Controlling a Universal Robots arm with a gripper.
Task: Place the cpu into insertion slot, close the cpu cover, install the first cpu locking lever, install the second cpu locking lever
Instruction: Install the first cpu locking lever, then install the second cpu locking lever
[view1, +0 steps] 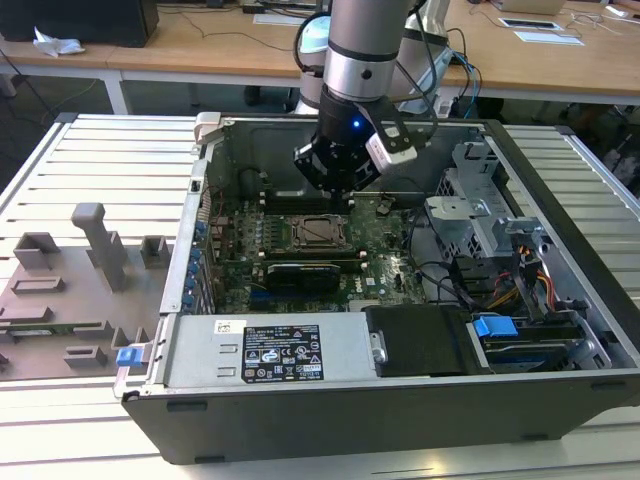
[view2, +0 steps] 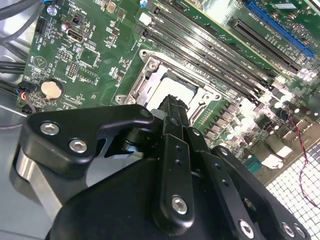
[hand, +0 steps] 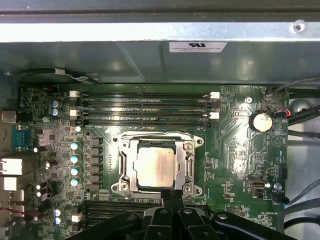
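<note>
Hovering inside the open computer case (view1: 560, 330), my hand (view1: 338, 190) hangs just above the far edge of the insertion slot (view1: 318, 232) in the exterior view. My arm comes down nearly straight from above, wrist pointing at the green motherboard (view1: 385, 255). The case rests on a slatted tabletop (view1: 100, 160), and grey fixtures (view1: 100, 245) stand well apart toward the exterior view's left.

In the second wrist view, my fingers (view2: 172, 112) look pressed narrowly together with nothing between them, their tips close over the socket's edge. Whether they touch the metal, I cannot tell. The cpu (view2: 172, 92) lies flat in the slot with its pale top showing, and the cpu cover (view2: 147, 70) frames it. The memory slots (view2: 210, 60) run just beside the socket.

In the first wrist view, the cpu (hand: 155, 167) sits squarely in the socket, and the silver cpu cover (hand: 127, 167) appears to lie down around it. My fingertips (hand: 170, 195) come in at the socket's near rim. I judge the chip to be light, stiff and fragile, best taken by its side edges and never forced. The cover is thin springy metal, so I would press on its frame rather than on the chip. The coin battery (hand: 260, 121) sits well apart.
</note>
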